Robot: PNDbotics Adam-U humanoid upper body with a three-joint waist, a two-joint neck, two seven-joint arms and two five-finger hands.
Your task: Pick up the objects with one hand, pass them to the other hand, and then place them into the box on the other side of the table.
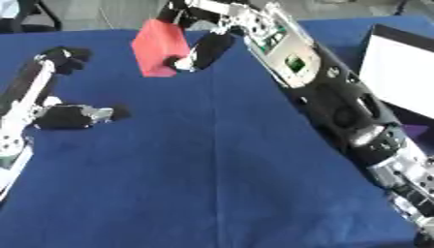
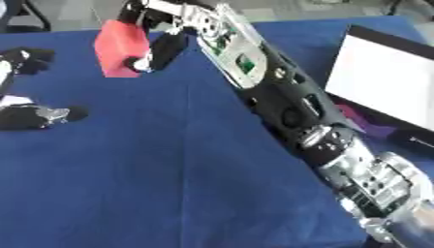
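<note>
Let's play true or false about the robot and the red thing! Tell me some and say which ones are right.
1. The robot's right hand has its fingers curled round the red block. True.
2. The red block lies flat on the blue table. False: the right hand holds it up near the far edge of the table.
3. The left hand is holding the red block too. False: it is apart from the block, at the left side, holding nothing.
4. A white box stands at the right side of the table. True.
5. The table is covered in green. False: it is blue.
</note>
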